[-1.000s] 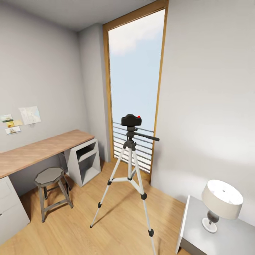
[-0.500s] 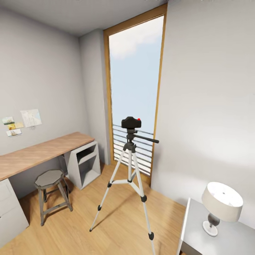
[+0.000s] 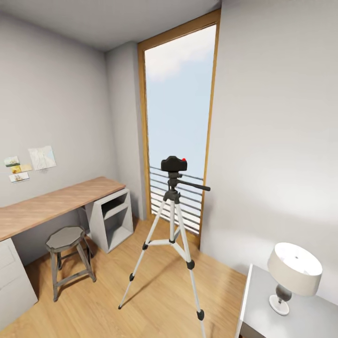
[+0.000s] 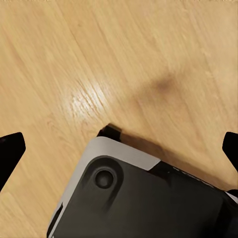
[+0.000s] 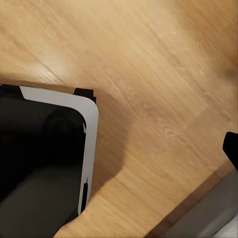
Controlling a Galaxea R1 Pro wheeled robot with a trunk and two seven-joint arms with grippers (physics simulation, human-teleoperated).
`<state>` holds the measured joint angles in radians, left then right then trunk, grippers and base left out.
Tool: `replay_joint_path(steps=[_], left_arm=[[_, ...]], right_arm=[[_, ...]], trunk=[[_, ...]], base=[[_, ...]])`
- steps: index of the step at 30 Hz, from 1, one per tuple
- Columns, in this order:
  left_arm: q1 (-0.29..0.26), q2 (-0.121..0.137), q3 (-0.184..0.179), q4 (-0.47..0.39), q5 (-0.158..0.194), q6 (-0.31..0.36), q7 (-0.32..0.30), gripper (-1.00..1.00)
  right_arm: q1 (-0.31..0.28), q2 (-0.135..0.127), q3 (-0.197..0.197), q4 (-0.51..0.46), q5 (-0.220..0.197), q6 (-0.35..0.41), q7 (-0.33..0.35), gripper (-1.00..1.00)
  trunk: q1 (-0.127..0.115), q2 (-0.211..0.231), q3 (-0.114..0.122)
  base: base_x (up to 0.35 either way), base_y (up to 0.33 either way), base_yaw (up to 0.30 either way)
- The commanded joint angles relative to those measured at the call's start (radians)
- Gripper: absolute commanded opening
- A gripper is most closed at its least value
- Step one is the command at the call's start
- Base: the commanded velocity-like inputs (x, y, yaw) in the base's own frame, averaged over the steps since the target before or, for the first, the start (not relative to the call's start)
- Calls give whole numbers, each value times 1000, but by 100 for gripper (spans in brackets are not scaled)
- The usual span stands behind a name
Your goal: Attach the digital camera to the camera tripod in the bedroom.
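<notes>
The digital camera (image 3: pixel 173 164), small, black and boxy with a red button on top, sits on the black head of the camera tripod (image 3: pixel 172 220). The tripod stands on its three silver legs on the wood floor in front of the tall window (image 3: pixel 178 103) of the bedroom, its pan handle pointing right. My left gripper (image 4: pixel 119 153) hangs open over the floor, its dark fingertips (image 4: pixel 11 148) far apart with nothing between them. My right gripper (image 5: pixel 119 148) also hangs over the floor and looks open; one fingertip (image 5: pixel 231 148) shows at the frame's edge.
A wood-topped desk (image 3: pixel 56 204) runs along the left wall with a grey stool (image 3: pixel 65 237) in front of it. A grey nightstand (image 3: pixel 263 310) with a white lamp (image 3: pixel 293 270) stands at the lower right. My own base (image 4: pixel 144 198) shows below both grippers.
The whole head view has shifted slightly, so the room sits a little lower in it. The camera and tripod have not moved relative to the room.
</notes>
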<state>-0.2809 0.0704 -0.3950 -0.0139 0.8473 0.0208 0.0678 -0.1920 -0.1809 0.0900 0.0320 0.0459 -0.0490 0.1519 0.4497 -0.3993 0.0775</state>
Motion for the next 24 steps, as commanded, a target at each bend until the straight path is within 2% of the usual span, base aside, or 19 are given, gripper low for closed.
replay_joint_path(steps=[1,24], left_arm=[[0,0,-8,-1,7,2,4,100],[0,0,-8,-1,7,2,4,100]], right_arm=[[-1,0,7,3,5,-5,1,100],[-1,0,7,3,5,-4,2,100]], trunk=[[0,-1,0],[0,-1,4]], base=[[0,0,0],[0,0,0]])
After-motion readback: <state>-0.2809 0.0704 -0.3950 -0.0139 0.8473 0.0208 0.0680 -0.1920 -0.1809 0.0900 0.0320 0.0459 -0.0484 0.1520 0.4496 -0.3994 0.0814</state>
